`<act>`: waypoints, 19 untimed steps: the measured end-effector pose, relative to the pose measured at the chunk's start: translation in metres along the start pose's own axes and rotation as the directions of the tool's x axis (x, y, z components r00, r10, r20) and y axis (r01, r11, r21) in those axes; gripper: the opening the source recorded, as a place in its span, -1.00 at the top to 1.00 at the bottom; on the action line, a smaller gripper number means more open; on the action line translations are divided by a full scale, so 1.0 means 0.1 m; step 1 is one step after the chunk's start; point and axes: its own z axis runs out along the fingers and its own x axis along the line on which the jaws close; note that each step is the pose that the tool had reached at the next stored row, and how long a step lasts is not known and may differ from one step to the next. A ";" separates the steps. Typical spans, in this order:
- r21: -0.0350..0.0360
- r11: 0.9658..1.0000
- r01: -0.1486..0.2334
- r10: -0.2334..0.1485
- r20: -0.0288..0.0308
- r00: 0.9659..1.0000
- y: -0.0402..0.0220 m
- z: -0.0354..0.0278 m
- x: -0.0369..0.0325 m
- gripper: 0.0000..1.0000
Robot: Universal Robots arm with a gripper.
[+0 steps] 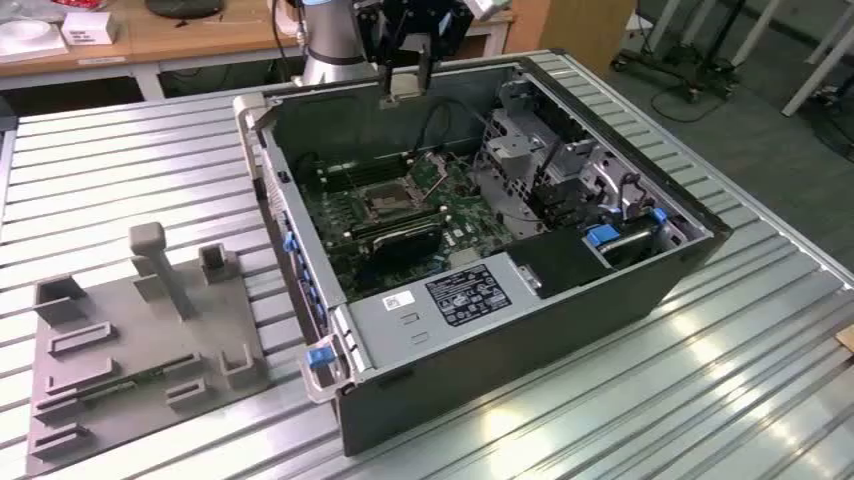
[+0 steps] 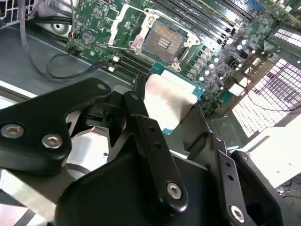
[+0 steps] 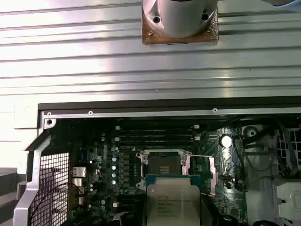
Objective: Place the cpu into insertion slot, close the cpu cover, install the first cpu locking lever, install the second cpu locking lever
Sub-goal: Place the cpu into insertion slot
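- Gripper point(image 1: 404, 82) closed on the cpu point(image 1: 402, 98); in the second wrist view the pale chip is seen clamped between the two black fingers point(image 2: 149, 141), one on each of two opposite edges.
- In the exterior view the cpu is held high, over the far wall of the open computer case point(image 1: 534, 330), clear of everything.
- Insertion slot point(image 1: 387, 202) is located on the motherboard point(image 1: 461, 225) at the bottom of the case. From the gripper it lies well below and toward the near side, with almost no offset to the exterior view's left or right. Chip and slot are well apart.
- In the first wrist view the cpu point(image 3: 173, 202) is seen just short of the insertion slot point(image 3: 163, 165), with its edges roughly parallel to the slot's frame. Alignment in rotation is judged close; the remaining offset is judged to be forward and down.
- Slot is seen bare, with its dark centre exposed, in both wrist views.
- A silvery frame piece beside the slot is taken to be the cpu cover point(image 2: 124, 20), swung open. Its hinge and exact tilt cannot be made out.
- Hidden or cut off: the underside of the cpu; one end of the chip is cut by the frame edge in the first wrist view; its rear part is covered by the fingers in the second wrist view.
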 end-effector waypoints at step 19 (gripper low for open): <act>0.000 1.000 0.001 -0.001 0.003 1.000 -0.006 0.067 0.019 -0.08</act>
